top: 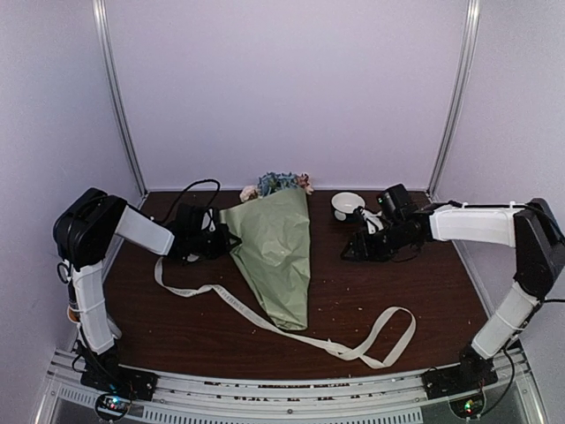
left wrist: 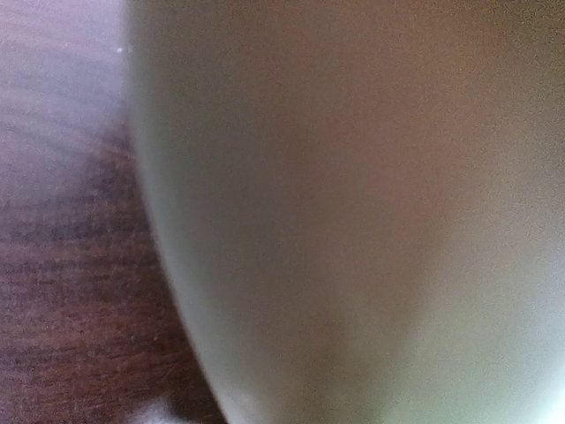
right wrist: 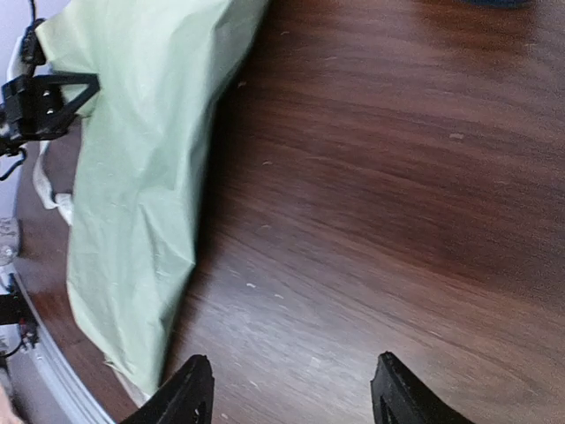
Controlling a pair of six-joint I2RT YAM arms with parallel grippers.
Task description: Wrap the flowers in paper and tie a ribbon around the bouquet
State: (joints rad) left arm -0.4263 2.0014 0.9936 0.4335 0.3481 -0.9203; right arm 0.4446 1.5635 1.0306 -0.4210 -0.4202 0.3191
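My left gripper is clenched shut at the left edge of the bouquet. Its own camera is filled by blurred sage-green paper, so I cannot tell if the edge is really pinched between the fingers. My right gripper is released. Its two fingers stand apart over the bare table, to the right of the bouquet and not touching it.

There is one bouquet. It lies in the middle of the table, its wide end far from me and its narrow end near. The flowers, blue and pale pink, show at the far end.

There is one ribbon. It starts near my left arm, passes the narrow end of the cone, and ends in a flat loop on the near right. I cannot tell if it goes under the paper.

One small white cup stands at the far right, just beyond my right gripper. One black cable curves on the far left, behind my left gripper. Small pale crumbs lie scattered on the wood. Nothing stands between my right fingers and the cone.
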